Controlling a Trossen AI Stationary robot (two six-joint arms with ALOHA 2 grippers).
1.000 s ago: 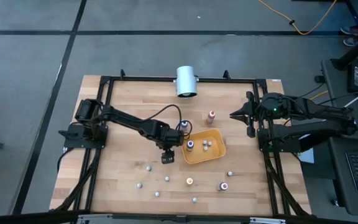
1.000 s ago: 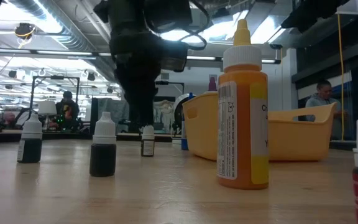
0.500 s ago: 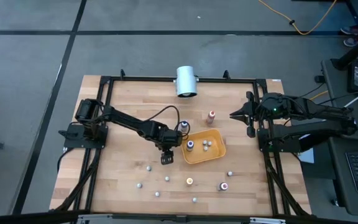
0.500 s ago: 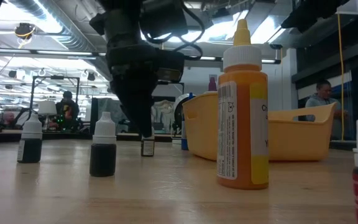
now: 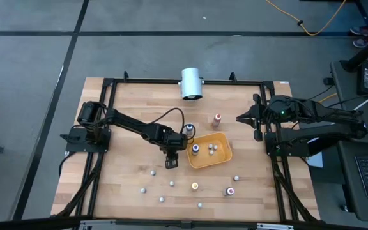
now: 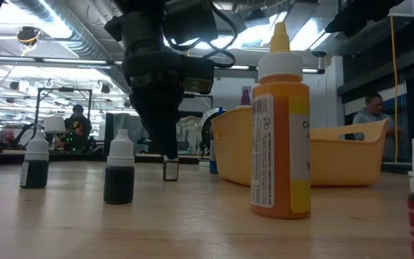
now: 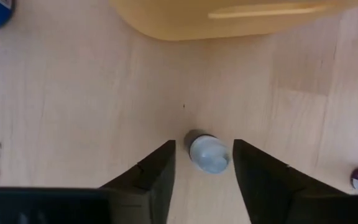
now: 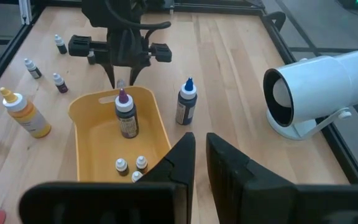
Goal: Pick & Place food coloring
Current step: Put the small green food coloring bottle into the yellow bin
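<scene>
Since a second ago the left gripper (image 7: 202, 177) has come down around a small food coloring bottle (image 7: 207, 152) and its fingers have narrowed, one on each side of the white cap; whether they press it yet cannot be told. The bottle stands upright on the wooden table (image 5: 126, 185), long axis vertical and cap up, just beside the near wall of the orange tray (image 5: 223, 158). The tray holds a purple-capped bottle (image 8: 127, 116) and a few tiny ones. A blue bottle (image 8: 186, 101) stands beside the tray; an orange bottle (image 6: 281, 122) and more small bottles are scattered nearer the front edge. The right gripper (image 8: 200, 155) waits at the table's right side, slightly open and empty, near the white cylinder (image 8: 325, 87).
</scene>
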